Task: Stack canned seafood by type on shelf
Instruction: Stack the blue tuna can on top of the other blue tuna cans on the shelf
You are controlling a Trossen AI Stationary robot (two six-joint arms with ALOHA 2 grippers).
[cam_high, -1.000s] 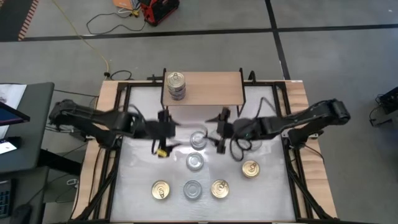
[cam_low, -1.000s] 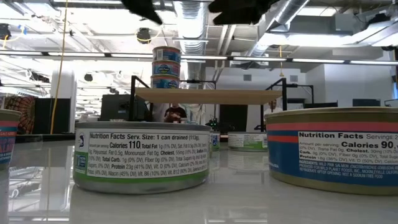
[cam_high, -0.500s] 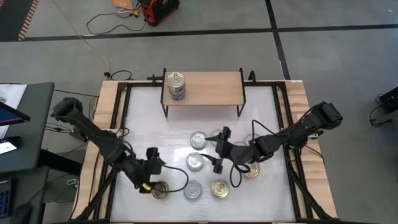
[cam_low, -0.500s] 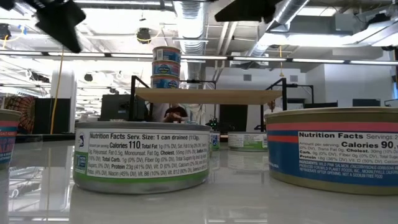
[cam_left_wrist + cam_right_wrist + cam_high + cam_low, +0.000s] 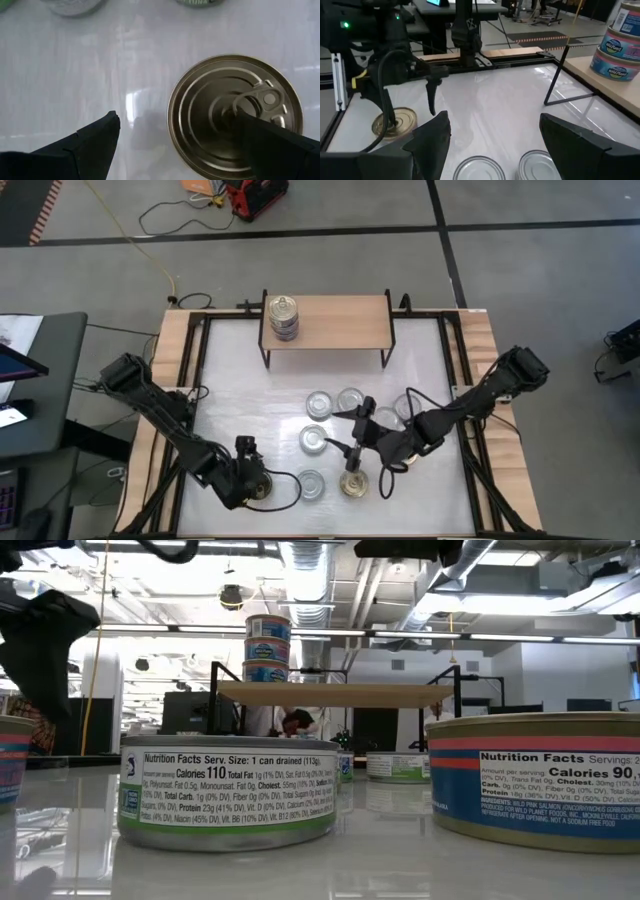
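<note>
from above, the left end effector (image 5: 252, 477) sits low over a gold-topped can (image 5: 262, 486) at the near left of the table (image 5: 230, 395), its arm bent sharply back toward the left edge. only the left wrist view shows the detail there: the gold lid (image 5: 235, 116) with its pull tab lies between the spread fingers (image 5: 87, 142), one finger beside the can and the other over its far rim, not yet pinching it.

the right end effector (image 5: 358, 442) reaches from the right toward the table's middle, fingers spread, hovering above another gold-topped can (image 5: 353, 483) and just beside a silver-topped can (image 5: 314, 440). its wrist view looks across to the left arm and shows two silver lids (image 5: 479, 168) below its own fingers.

the shelf (image 5: 326, 321) stands at the far edge with a stack of cans (image 5: 283, 317) on its left end. the low view shows that stack is three high (image 5: 267, 648).
</note>
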